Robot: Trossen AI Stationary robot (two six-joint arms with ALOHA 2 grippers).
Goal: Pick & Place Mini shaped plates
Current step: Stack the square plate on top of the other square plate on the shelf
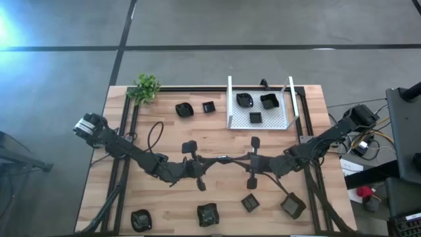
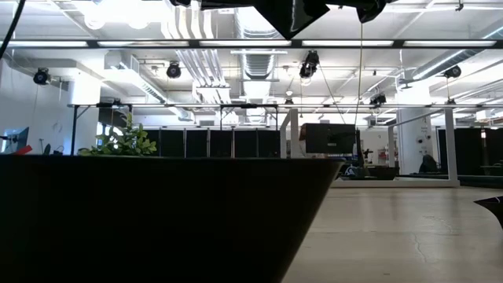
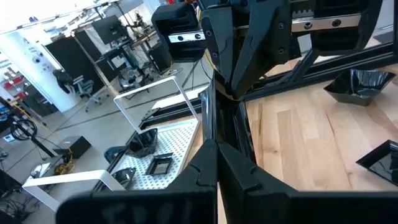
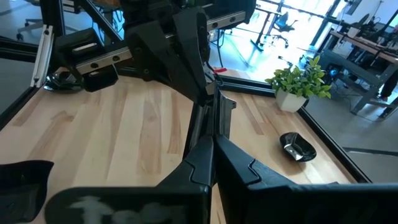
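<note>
Both arms meet near the middle of the high view, well above the wooden table. The left gripper sits just left of center. The right gripper sits just right of center. Each wrist view shows its own two fingers pressed together in a thin point with a thin black plate between them. So both grippers are closed on the same plate.

The mini shaped plates are spread around. Three already sit in the white tray at the upper middle of the high view: a rounded one, a bigger one and a small square one. Two more lie left of the tray, a rounded plate and a small square plate. Four wait along the bottom edge: one at the lower left, one at bottom center, a small tilted square and a bigger tilted square.

I think the job is partly done and a handover from the left gripper to the right is under way. The next move seems to need the left fingers to open and let go of the plate.

The plates are mostly as wide as they are long, so there is no real long side. The two squares at the lower right sit turned like diamonds, corners pointing up and down the picture.
</note>
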